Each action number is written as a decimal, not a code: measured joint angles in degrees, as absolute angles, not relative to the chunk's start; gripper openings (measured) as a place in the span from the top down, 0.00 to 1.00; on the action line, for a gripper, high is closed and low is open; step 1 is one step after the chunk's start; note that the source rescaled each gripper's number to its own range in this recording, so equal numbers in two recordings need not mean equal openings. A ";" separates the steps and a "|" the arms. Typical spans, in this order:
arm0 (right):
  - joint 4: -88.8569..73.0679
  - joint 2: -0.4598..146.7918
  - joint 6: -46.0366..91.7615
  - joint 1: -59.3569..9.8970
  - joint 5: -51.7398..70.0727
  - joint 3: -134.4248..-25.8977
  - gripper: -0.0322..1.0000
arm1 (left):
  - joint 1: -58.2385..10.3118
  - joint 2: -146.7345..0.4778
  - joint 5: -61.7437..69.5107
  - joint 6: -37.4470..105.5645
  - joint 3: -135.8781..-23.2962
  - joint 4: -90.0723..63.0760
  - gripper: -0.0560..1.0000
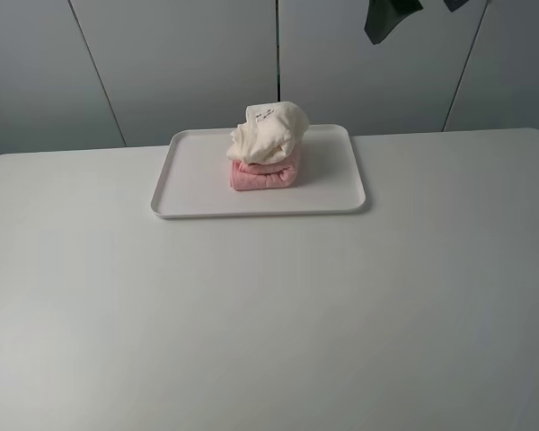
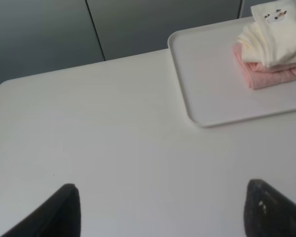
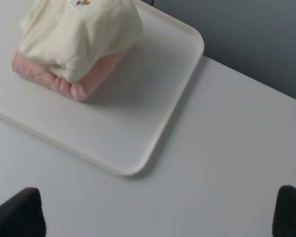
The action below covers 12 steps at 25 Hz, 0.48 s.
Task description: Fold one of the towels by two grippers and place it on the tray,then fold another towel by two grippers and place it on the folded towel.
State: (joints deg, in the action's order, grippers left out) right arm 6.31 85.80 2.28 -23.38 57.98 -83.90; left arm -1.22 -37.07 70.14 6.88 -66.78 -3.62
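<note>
Bare table (image 1: 269,314) all around the tray (image 1: 198,180); sole obstacle the towel stack (image 1: 268,148) on it.

— Did you find any writing to read off the frames?

— No, you had nothing legible. The only mark was a small patch on top of the cream towel (image 1: 269,131), which lay on the pink towel (image 1: 266,174) in the tray (image 1: 193,180).

— Could you make the patch out?

— Only as a few dark specks on a pale square; whether they were letters or a little picture, you could not tell. The tray and the table (image 1: 269,323) carried no print.
</note>
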 joint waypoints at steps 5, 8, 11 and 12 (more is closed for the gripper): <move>6.31 68.65 -1.12 -23.38 55.13 -66.95 0.00 | -1.22 -26.99 70.28 2.76 -56.96 -4.01 0.13; 6.31 59.40 -2.84 -23.38 55.04 -59.98 0.00 | -1.22 -22.86 70.29 2.17 -51.34 -4.01 0.13; 6.31 49.83 -3.87 -23.38 56.45 -53.92 0.00 | -1.22 -19.30 70.40 1.63 -46.17 -4.34 0.13; 6.31 46.39 -4.01 -23.38 56.99 -51.93 0.00 | -1.22 -18.18 70.40 1.22 -44.92 -4.42 0.13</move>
State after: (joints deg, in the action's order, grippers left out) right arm 6.31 46.39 -4.01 -23.38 56.99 -51.93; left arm -1.22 -18.18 70.40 1.22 -44.92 -4.42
